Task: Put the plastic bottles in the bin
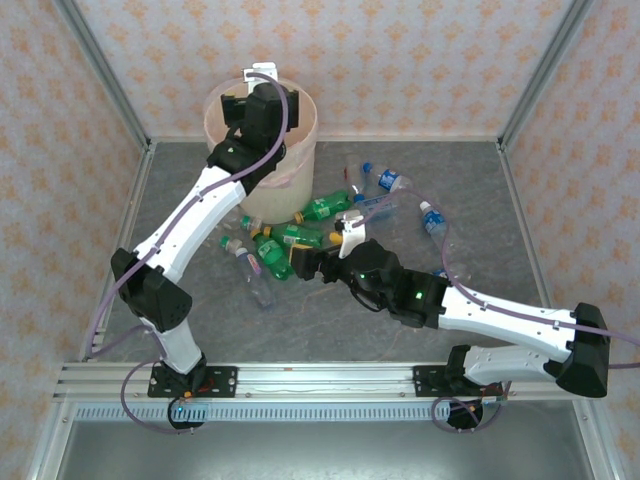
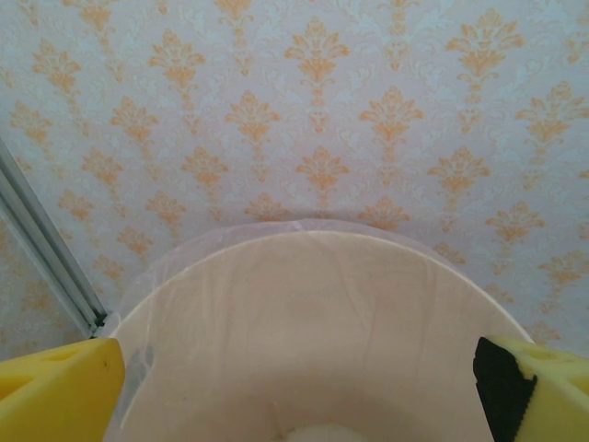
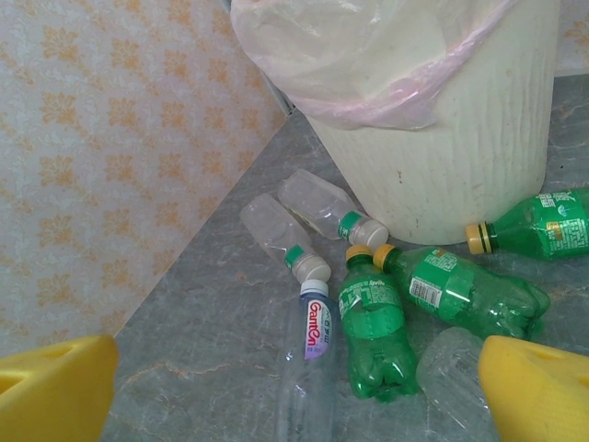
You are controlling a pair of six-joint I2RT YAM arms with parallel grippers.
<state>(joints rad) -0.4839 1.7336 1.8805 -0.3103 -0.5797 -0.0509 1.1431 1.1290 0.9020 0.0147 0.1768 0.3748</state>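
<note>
While your left gripper is hanging over the bin, its yellow fingers are standing wide apart with nothing between them, and you are seeing the bin's pale inside below them.

Your right gripper is gaping just as wide and holding nothing. It is hovering well above the table and facing a cluster of bottles lying on their sides in front of the bin.

- **Nearest the right gripper:** a labelled bottle, clear with a purple-and-white label, is lying between the fingers' line of sight. A green bottle with a yellow cap is lying just beside it.
- **To the right of those:** a second green bottle is lying at an angle, its cap close to the first one's. A clear bottle is sitting just beside the right finger.
- **Farther out:** two white-capped bottles are lying side by side near the bin's base. A third green bottle is pointing its cap at the bin's wall.

The pinkish liner is drooping over the rim.

From above, you are also seeing a blue-capped bottle and another one lying well apart from the cluster, to the right of the bin.
</note>
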